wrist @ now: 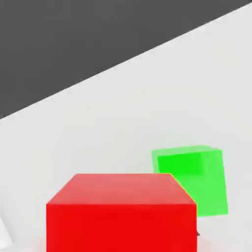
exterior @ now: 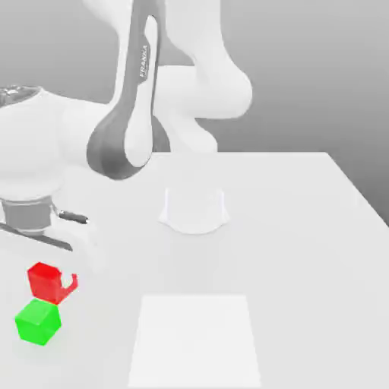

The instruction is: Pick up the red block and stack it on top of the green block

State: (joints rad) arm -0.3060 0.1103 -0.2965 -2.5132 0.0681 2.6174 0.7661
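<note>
1. The red block [exterior: 47,283] is in the grip of the robot, low at the exterior view's left, just under the hand.
2. The jaws [exterior: 55,281] are clamped on the red block; a pale fingertip covers part of its face toward the exterior view's right.
3. In the hand view the red block looms large and close, its top face and one side face showing, its edges square to the camera.
4. The green block [exterior: 38,322] sits on the worktop [exterior: 304,251], near the red block and nearer to the exterior view's camera. The red block is not on top of it; whether the two touch is hard to tell.
5. In the hand view the red block overlaps one corner of the green block, which looks turned slightly against it.
6. The white arm [exterior: 121,144] reaches over from its base [exterior: 194,209] toward the exterior view's left, with the hand [exterior: 53,235] above the blocks.
7. A paler rectangular patch [exterior: 194,342] lies on the worktop, well apart from both blocks, toward the exterior view's right of them.
</note>
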